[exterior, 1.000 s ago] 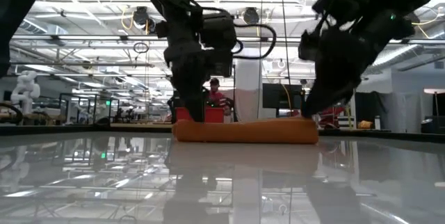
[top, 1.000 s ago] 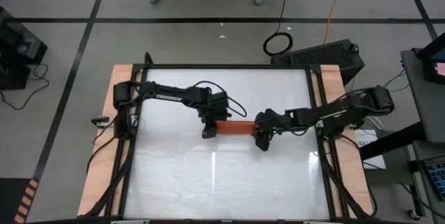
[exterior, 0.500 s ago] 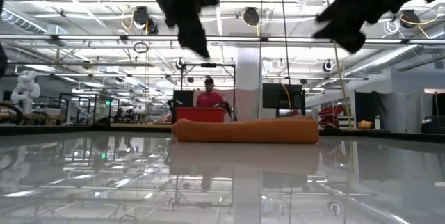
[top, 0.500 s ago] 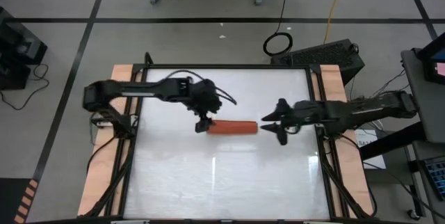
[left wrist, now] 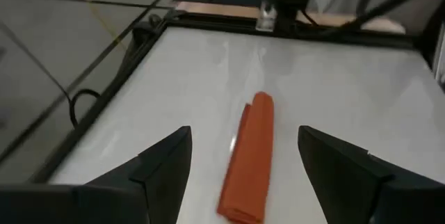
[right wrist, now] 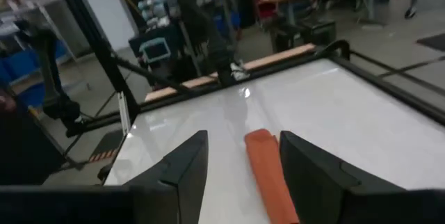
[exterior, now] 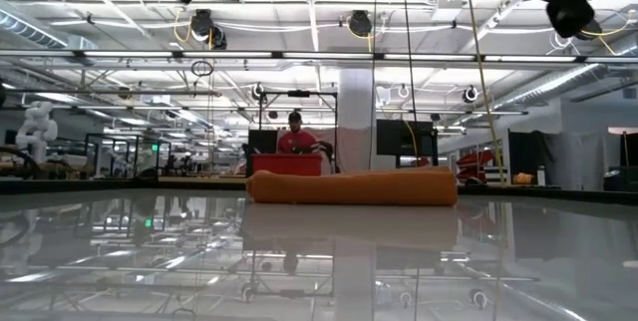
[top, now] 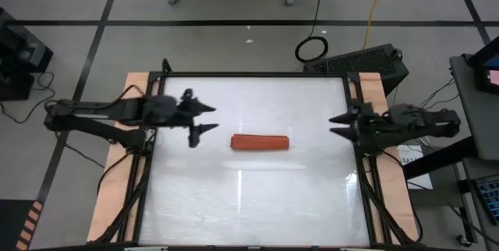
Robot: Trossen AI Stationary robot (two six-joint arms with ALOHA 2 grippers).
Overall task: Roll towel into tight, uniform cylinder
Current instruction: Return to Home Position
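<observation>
White tabletop (top: pixel 249 196) is seen bare around the towel (top: pixel 260 143), which is laid near the centre as a short rolled cylinder, touched by nothing. Left gripper (top: pixel 207 120) is held over the table's left side, fingers spread wide and empty. Right gripper (top: pixel 333 125) is held at the right edge, likewise spread and empty. Risk judged: unheld, the thin roll could be loosened by spring at its free edge. Black frame (top: pixel 257 74) is well apart from the roll, and open room is noted on every side.
</observation>
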